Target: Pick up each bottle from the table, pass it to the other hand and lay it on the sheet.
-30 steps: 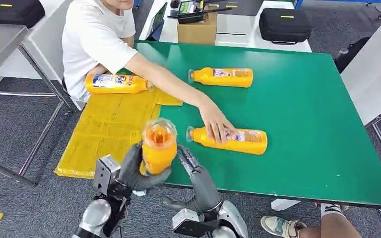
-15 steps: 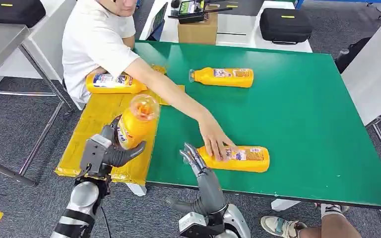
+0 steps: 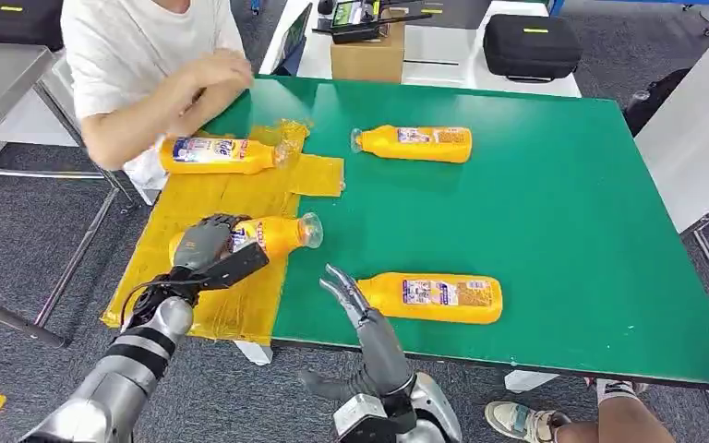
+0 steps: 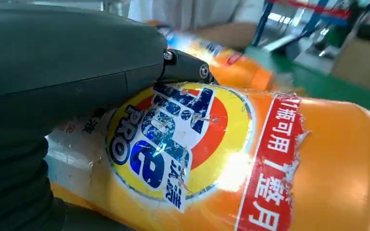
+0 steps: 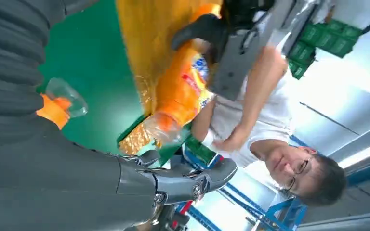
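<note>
Orange plastic detergent bottle (image 3: 268, 234) lies on yellow sheet (image 3: 205, 217), long axis 3-to-9 o'clock, left robot hand (image 3: 210, 249) grasping it; right robot hand (image 3: 349, 293) released, next desk bottle (image 3: 434, 297) at its 3 o'clock.

A green table (image 3: 563, 212) carried a yellow sheet (image 3: 205, 210) at one edge and two orange bottles (image 3: 414, 143) (image 3: 434, 296) lying on their sides, well apart, on the bare green.

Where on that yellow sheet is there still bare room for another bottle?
The yellow sheet is bare between the far bottle and the bottle that the left hand holds. The near strip looks bare too. The small flap beside the far bottle's cap is cramped.
</note>
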You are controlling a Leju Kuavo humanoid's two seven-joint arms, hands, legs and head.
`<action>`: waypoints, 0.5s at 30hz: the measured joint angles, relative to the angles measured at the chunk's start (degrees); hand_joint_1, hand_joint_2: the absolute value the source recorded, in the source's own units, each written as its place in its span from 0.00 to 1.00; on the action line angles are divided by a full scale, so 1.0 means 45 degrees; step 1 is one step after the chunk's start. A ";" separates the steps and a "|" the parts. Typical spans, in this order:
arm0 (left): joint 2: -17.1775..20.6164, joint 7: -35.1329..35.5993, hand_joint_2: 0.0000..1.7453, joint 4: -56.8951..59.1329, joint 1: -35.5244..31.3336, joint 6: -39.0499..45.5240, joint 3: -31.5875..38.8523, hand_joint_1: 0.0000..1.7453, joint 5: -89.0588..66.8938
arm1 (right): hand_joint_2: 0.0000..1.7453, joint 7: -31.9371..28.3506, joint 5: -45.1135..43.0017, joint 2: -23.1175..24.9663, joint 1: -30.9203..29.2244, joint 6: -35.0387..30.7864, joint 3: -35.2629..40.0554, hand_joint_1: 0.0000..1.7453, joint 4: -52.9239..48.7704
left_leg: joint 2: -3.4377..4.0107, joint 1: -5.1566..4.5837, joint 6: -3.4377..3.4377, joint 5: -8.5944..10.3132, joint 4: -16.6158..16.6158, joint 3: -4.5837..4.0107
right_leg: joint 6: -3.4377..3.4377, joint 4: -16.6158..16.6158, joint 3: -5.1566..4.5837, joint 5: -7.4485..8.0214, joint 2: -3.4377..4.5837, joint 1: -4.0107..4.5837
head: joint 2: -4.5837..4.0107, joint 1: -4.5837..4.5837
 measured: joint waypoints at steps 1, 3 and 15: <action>0.0000 0.0059 1.00 0.0388 -0.0206 -0.0019 0.0000 1.00 -0.0040 | 1.00 -0.0029 -0.0098 0.0010 -0.0030 0.0093 0.0000 0.00 0.0010 | 0.0000 -0.0001 0.0000 0.0000 0.0000 0.0000 | 0.0000 0.0000 -0.0001 0.0000 0.0000 -0.0001 | 0.0000 -0.0005; -0.0039 0.0156 1.00 0.1082 -0.0658 -0.0136 0.0000 0.98 -0.0151 | 1.00 -0.0063 -0.0268 0.0019 -0.0085 0.0224 -0.0005 0.00 0.0049 | -0.0002 -0.0002 0.0000 0.0000 0.0001 0.0000 | 0.0000 -0.0002 0.0001 0.0000 -0.0001 -0.0001 | 0.0000 -0.0005; -0.0607 -0.0723 1.00 0.3310 -0.2136 -0.3067 0.0000 0.00 0.0912 | 0.00 -0.0451 -0.1438 0.0179 -0.0320 0.0841 -0.0209 0.00 0.0577 | -0.0004 -0.0002 0.0004 0.0004 0.0001 0.0010 | 0.0001 0.0001 0.0016 0.0001 -0.0002 -0.0001 | 0.0000 0.0000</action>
